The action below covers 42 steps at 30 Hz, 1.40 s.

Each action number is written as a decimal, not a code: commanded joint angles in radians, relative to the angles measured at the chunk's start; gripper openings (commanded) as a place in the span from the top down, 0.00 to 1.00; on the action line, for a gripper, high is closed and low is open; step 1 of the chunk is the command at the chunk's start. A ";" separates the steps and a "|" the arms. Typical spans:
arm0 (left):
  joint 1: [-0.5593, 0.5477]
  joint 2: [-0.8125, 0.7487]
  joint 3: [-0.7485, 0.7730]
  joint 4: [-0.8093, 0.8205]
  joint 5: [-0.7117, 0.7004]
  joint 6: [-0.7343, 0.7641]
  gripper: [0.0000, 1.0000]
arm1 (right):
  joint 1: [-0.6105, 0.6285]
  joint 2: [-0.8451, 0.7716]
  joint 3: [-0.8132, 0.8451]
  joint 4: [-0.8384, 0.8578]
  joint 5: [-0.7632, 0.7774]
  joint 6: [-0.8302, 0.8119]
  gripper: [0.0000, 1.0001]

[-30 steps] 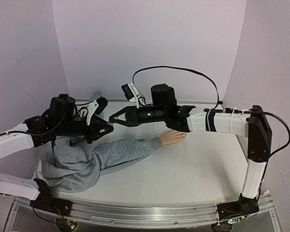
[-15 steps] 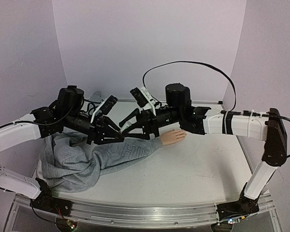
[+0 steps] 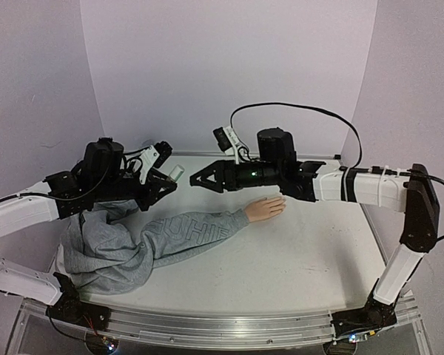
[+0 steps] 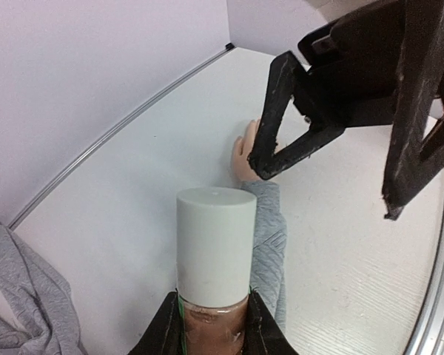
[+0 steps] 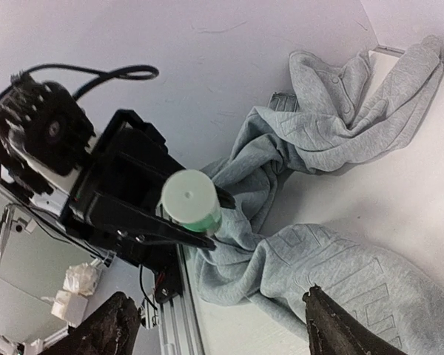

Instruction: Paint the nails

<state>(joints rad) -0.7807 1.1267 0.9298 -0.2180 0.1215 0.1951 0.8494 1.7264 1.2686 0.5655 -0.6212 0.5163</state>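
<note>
Jaws spread, the right gripper faces the capped polish bottle clamped in the left gripper near the far edge of the desk; twisting off the cap looks next. The nails, on the mannequin hand mid-desk, wait.

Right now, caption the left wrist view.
Left end effector grips capped bottle; open right end effector faces it.
</note>
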 commanded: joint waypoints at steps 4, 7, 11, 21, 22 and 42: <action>-0.005 -0.019 -0.009 0.057 -0.108 0.032 1.00 | 0.043 0.105 0.194 0.057 0.099 0.225 0.31; -0.005 -0.020 -0.012 0.058 -0.099 0.032 1.00 | 0.056 0.140 0.230 0.057 0.125 0.246 0.33; -0.006 -0.029 -0.018 0.059 -0.081 0.027 1.00 | 0.063 0.157 0.255 0.057 0.141 0.247 0.38; -0.006 -0.041 -0.025 0.059 -0.046 -0.004 1.00 | 0.069 0.190 0.283 0.069 0.097 0.248 0.56; -0.007 -0.044 -0.025 0.059 -0.046 -0.005 1.00 | 0.069 0.188 0.278 0.073 0.093 0.247 0.58; 0.022 -0.023 0.062 0.060 0.730 -0.066 1.00 | 0.072 0.024 0.059 0.139 -0.507 -0.282 1.00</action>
<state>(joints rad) -0.7673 1.1084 0.8951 -0.2424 0.3565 0.1524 0.9016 1.8557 1.4067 0.6315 -0.7120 0.5457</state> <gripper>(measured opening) 0.232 0.165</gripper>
